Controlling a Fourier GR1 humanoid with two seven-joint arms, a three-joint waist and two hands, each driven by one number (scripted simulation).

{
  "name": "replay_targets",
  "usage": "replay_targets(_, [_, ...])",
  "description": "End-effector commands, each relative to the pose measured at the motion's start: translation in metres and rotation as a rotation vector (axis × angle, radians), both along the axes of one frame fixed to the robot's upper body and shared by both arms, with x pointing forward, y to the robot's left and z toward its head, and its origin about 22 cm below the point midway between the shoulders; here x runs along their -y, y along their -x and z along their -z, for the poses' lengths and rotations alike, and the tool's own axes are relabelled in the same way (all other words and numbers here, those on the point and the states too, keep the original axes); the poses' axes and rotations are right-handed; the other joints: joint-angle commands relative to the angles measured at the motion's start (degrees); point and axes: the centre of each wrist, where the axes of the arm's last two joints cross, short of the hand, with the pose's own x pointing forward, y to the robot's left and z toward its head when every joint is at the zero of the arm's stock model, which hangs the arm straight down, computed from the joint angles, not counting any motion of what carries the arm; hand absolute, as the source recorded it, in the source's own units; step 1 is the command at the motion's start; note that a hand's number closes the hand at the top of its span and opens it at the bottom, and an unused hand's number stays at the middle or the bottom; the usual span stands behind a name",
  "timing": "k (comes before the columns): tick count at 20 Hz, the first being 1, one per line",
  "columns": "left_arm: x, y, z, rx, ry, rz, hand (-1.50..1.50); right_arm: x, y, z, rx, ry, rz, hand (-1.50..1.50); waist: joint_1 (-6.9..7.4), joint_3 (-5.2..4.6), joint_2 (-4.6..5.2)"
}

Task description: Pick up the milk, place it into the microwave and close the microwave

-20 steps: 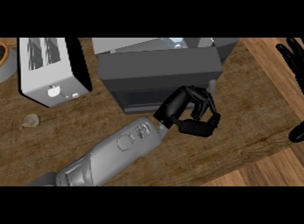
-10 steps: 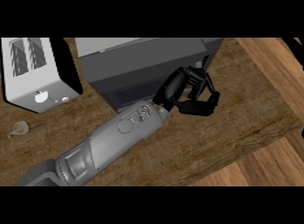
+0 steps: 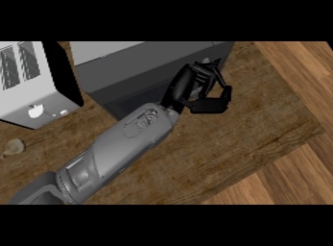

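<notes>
Dark grey box microwave (image 3: pixel 144 67) on brown wooden counter (image 3: pixel 243 139): inside hidden. Left hand (image 3: pixel 185 86) curled at microwave's front right corner, no milk carton showing

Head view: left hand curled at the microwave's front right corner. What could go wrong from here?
1. No milk shows anywhere in this view. Unless the curled left hand hides it, the microwave might get closed without it.
2. The hand sits at the microwave's corner, not across its front, so a push there might skew the box toward the toaster standing close on its other side.
</notes>
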Motion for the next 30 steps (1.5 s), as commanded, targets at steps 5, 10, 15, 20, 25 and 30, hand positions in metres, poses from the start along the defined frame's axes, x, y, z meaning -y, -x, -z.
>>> replay_targets(5, [0.024,0.002,-0.015,0.043,-0.001,0.029,1.50,0.009,-0.003,-0.021,0.027,0.037,-0.009,-1.50,-2.03,0.34,0.46])
replay_targets(10, [0.026,0.004,-0.017,0.058,0.022,0.013,1.50,0.011,-0.005,-0.025,0.020,0.051,-0.010,-1.50,-2.17,0.38,0.71])
replay_targets(15, [0.027,0.005,-0.016,0.064,0.029,-0.005,1.50,0.010,-0.008,-0.034,0.036,0.028,-0.027,-1.50,-2.60,0.41,0.71])
replay_targets(20, [0.026,0.005,-0.015,0.070,0.036,-0.023,1.50,0.013,-0.010,-0.041,0.038,0.029,-0.033,-1.50,-2.79,0.43,1.06])
replay_targets(25, [0.028,0.007,-0.014,0.076,0.036,-0.025,1.50,0.014,-0.012,-0.042,0.035,0.020,-0.038,-1.50,-2.96,0.51,1.37])
replay_targets(30, [0.006,-0.007,0.001,-0.049,0.096,-0.306,1.50,0.023,-0.011,-0.042,0.021,0.000,-0.017,-1.50,-0.61,0.45,0.91])
